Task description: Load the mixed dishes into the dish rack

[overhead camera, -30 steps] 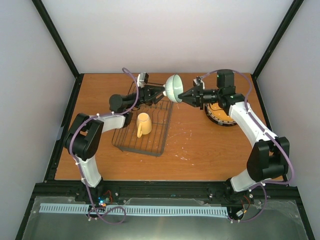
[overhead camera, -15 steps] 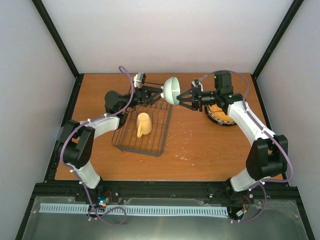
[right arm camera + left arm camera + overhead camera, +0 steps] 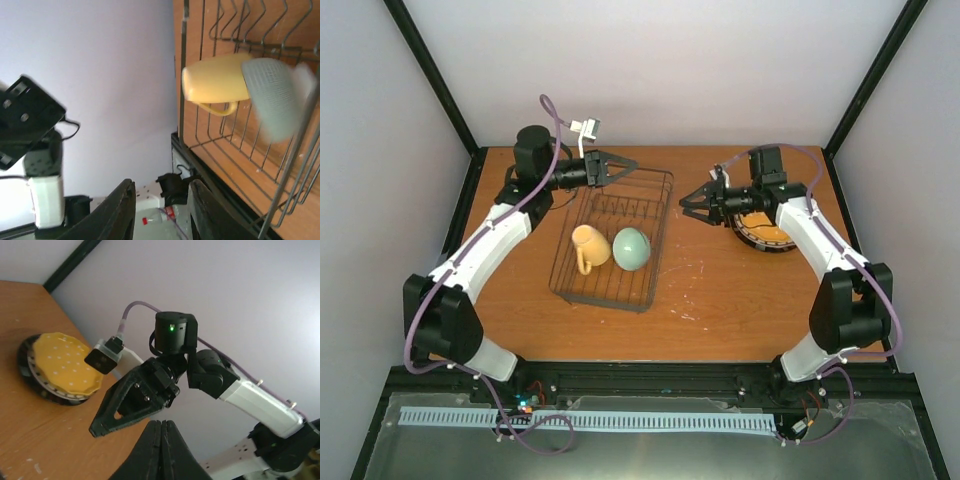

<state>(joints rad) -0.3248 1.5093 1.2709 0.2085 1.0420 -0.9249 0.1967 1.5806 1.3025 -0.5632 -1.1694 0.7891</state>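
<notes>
Showing both arms raised above the table [image 3: 720, 300], with two of the dishes lying in the dish rack [image 3: 603, 283]. The yellow mug [image 3: 587, 245] stands upside down near the middle of the rack, handle towards the near end. The pale mint-green bowl [image 3: 631, 247] lies just to its right; the right wrist view blurs it, and contact with the mug cannot be confirmed. The left gripper [image 3: 630, 162] hangs over the rack's far end; its fingers [image 3: 152, 454] are pressed together and hold nothing. The right gripper [image 3: 686, 208] hangs to the right of the rack, well apart from it; its fingers [image 3: 117, 210] are spread, with nothing between them. The orange white-dotted plate [image 3: 64, 365] tops a stack at the far right of the table, outside the rack, with a dark rim visible beneath it. In the top view the right arm partly hides this stack.
</notes>
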